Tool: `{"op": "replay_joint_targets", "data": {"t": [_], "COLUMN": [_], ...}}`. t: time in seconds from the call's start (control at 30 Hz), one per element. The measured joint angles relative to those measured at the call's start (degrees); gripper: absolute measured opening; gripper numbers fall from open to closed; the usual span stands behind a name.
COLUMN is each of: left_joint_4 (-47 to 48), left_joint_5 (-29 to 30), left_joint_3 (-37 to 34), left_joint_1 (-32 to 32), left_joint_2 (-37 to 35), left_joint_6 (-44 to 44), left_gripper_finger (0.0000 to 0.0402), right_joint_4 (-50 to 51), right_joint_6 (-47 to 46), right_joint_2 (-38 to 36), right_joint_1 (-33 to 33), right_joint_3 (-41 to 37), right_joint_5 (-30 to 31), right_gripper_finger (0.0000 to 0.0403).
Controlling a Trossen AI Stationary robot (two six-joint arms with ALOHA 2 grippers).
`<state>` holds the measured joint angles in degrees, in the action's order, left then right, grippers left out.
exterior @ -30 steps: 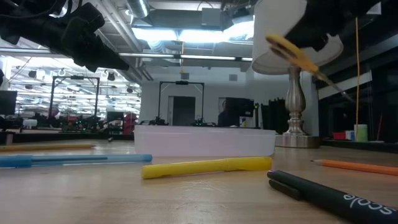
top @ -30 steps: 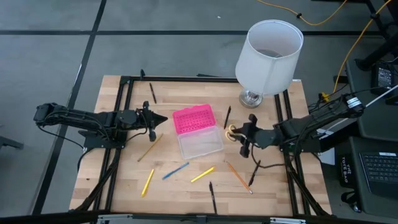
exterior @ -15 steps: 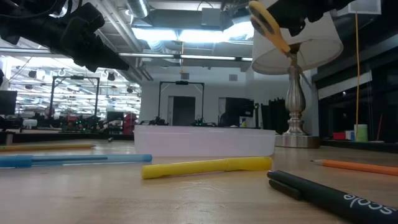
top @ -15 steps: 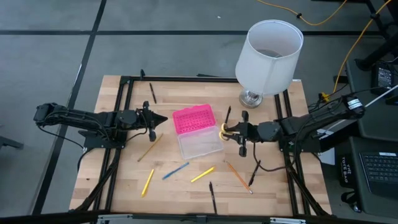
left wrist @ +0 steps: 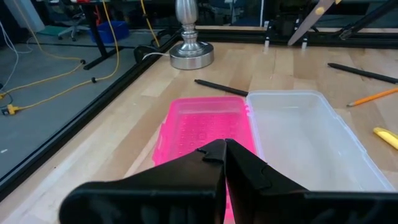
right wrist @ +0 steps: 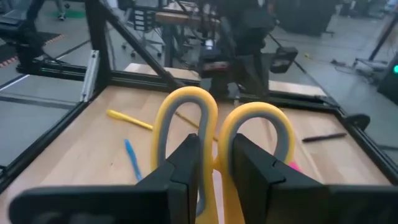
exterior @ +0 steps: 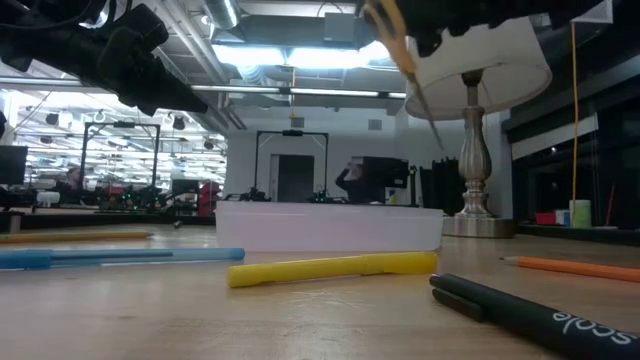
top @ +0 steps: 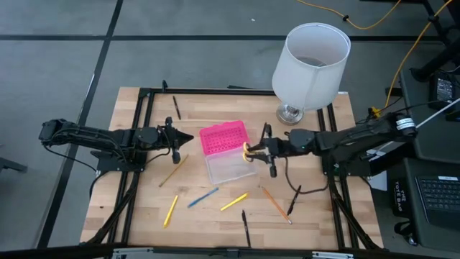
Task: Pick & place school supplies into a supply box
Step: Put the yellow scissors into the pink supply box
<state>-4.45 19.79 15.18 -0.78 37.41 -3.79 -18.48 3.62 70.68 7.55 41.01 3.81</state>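
Pinching the yellow-handled scissors [top: 249, 151] at the handle loops, the right gripper [top: 266, 149] hangs above the table at the supply box's [top: 231, 165] clear base, on the side toward the lamp [top: 310, 66]. Blades slant downward (seen in the low view), long axis steep rather than flat. Box lies just past the fingertips, its long axis crossing the arm's reach. Left gripper [top: 175, 139], pressed together, waits beyond the pink lid [top: 222, 137].

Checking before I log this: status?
Right gripper shut on scissors, above supply box edge. Left gripper shut, empty, waiting beside pink lid. Nothing blocking.
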Motion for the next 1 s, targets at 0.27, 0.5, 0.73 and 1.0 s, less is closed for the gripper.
{"op": "replay_joint_targets", "data": {"t": [0.27,0.5,0.73,1.0], "left_joint_4": [0.0,0.0,-0.01,-0.02], "left_joint_5": [0.02,0.02,0.04,0.07], "left_joint_3": [-0.02,-0.02,-0.02,-0.02], "left_joint_1": [0.0,0.0,0.01,0.0], "left_joint_2": [0.0,0.0,-0.01,0.0], "left_joint_6": [0.0,0.02,0.01,0.02], "left_gripper_finger": [0.0004,0.0004,0.0004,0.0004], "right_joint_4": [6.49,21.11,31.13,39.42], "right_joint_6": [-0.34,-9.85,-16.98,-21.33], "right_joint_2": [10.04,22.72,32.98,37.28], "right_joint_1": [-0.28,-0.32,-0.2,-0.21], "right_joint_3": [13.09,29.9,42.13,45.93], "right_joint_5": [-3.1,3.19,4.23,11.69], "right_gripper_finger": [0.0078,0.0078,0.0078,0.0078]}}
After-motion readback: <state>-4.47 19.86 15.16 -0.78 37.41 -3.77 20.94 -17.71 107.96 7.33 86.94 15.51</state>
